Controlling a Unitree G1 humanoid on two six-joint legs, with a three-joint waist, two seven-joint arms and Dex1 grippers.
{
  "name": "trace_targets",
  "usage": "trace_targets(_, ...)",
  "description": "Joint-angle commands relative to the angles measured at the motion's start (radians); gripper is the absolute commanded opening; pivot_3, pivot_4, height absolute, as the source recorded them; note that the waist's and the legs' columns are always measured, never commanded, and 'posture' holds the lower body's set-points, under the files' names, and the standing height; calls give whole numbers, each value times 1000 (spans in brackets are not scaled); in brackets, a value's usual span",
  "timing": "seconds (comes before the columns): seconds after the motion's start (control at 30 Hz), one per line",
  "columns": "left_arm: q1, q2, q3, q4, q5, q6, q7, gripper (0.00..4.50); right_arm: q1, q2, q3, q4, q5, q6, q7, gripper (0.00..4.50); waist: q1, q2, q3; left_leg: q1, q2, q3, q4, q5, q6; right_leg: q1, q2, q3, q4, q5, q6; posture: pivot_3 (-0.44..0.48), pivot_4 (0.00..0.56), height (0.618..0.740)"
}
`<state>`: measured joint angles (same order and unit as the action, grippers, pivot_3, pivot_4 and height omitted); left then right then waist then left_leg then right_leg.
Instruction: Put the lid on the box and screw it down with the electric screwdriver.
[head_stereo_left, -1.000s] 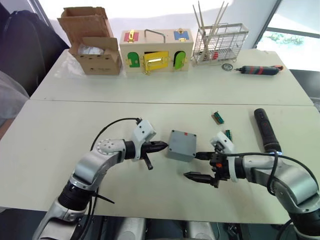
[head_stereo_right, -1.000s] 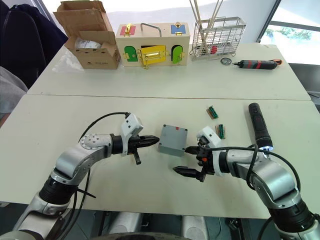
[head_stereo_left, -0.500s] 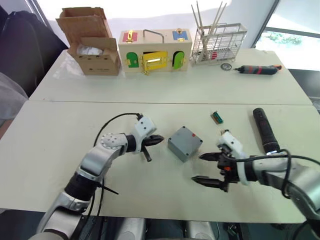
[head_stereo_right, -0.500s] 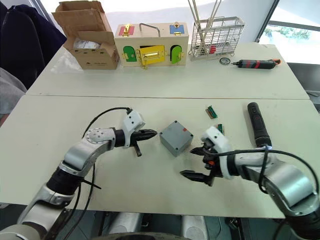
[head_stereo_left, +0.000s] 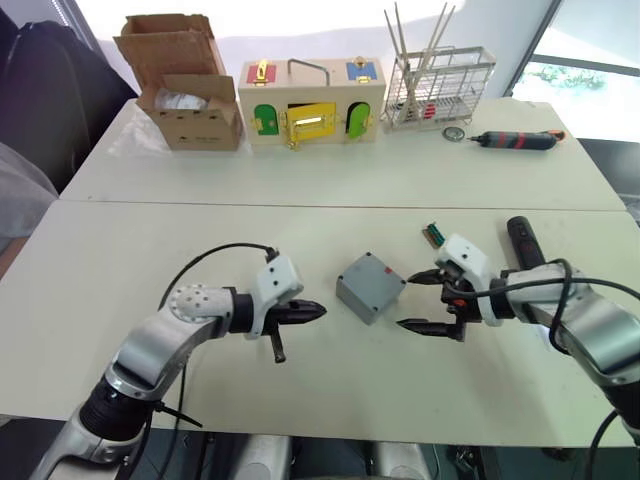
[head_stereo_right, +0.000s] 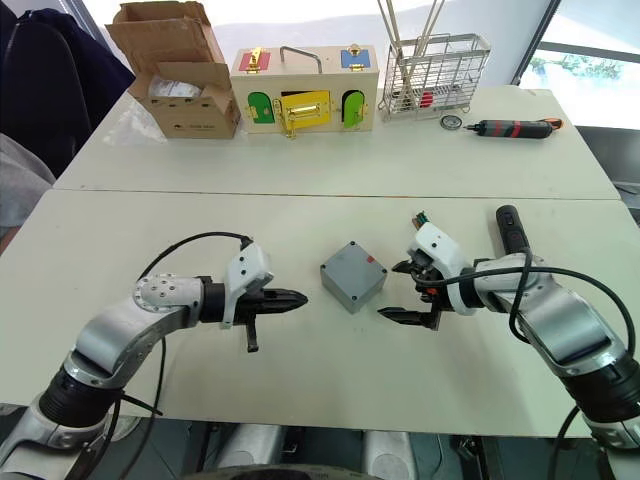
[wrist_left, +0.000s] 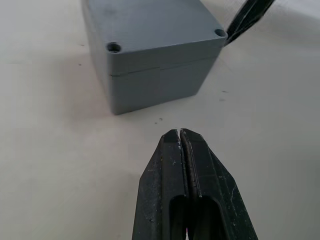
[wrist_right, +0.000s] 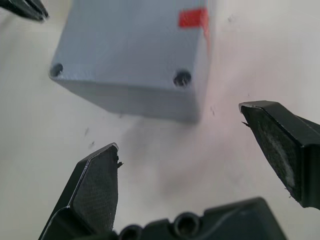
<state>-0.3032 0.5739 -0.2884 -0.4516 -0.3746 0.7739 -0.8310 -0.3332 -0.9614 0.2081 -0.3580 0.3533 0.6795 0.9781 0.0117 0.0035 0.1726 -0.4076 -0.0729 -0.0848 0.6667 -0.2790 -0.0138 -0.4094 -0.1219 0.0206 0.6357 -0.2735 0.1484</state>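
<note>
The grey box (head_stereo_left: 370, 290) stands in the middle of the near table, turned corner-on. The lid (wrist_left: 150, 25) sits on top of it, with a seam below and screw holes at its corners. A red mark (wrist_right: 192, 17) shows on the grey top. My left gripper (head_stereo_left: 318, 311) is shut, a short way to the box's left and pointing at it. My right gripper (head_stereo_left: 405, 300) is open just right of the box, apart from it and holding nothing. The black electric screwdriver (head_stereo_left: 525, 245) lies behind my right arm, partly hidden.
On the far table stand a cardboard box (head_stereo_left: 185, 85), a wooden box with coloured doors (head_stereo_left: 312, 100) and a wire rack (head_stereo_left: 440, 85). A red-and-black screwdriver (head_stereo_left: 518, 141) lies right of the rack. A small green part (head_stereo_left: 433, 234) lies near the right gripper.
The box has turned corner-on. My right gripper moved from the box's front to its right side, still open. My left gripper drew back left and nearer, still shut.
</note>
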Motion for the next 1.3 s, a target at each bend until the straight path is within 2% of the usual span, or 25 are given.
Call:
trace_targets(0.03,-22,-36,-24,4,35,-20,49,0,-15,11,13,-18,-4,-12,36,4485,2,0,0,0,0,0,0,0,0,0,0,0,0,0,0,0,150,731)
trace_targets(0.17,-64,-96,-54,97,114,-83,117,0,16,5,5,-73,37,54,54,4485,1,0,0,0,0,0,0,0,0,0,0,0,0,0,0,0,150,731)
trace_targets(0.3,-95,-165,-44,147,113,-130,127,0,44,19,-15,-113,53,90,31,4485,1,0,0,0,0,0,0,0,0,0,0,0,0,0,0,0,150,731)
trace_targets(0.57,-105,-173,-39,170,120,-152,112,0,77,37,-36,-191,84,159,-12,4485,1,0,0,0,0,0,0,0,0,0,0,0,0,0,0,0,150,731)
trace_targets(0.83,-82,-143,-48,125,91,-113,59,0,75,33,-47,-175,60,149,-37,4485,1,0,0,0,0,0,0,0,0,0,0,0,0,0,0,0,150,731)
trace_targets(1.03,-69,-140,-43,103,77,-93,45,0,70,-17,-150,-157,81,177,-36,4485,2,0,0,0,0,0,0,0,0,0,0,0,0,0,0,0,150,731)
trace_targets(1.17,-71,-129,-28,112,93,-98,49,0,34,-96,-321,-144,151,251,-7,4485,1,0,0,0,0,0,0,0,0,0,0,0,0,0,0,0,150,731)
trace_targets(1.3,-76,-80,22,119,77,-100,22,0,7,-89,-401,-79,191,251,-9,4485,-1,0,0,0,0,0,0,0,0,0,0,0,0,0,0,0,150,731)
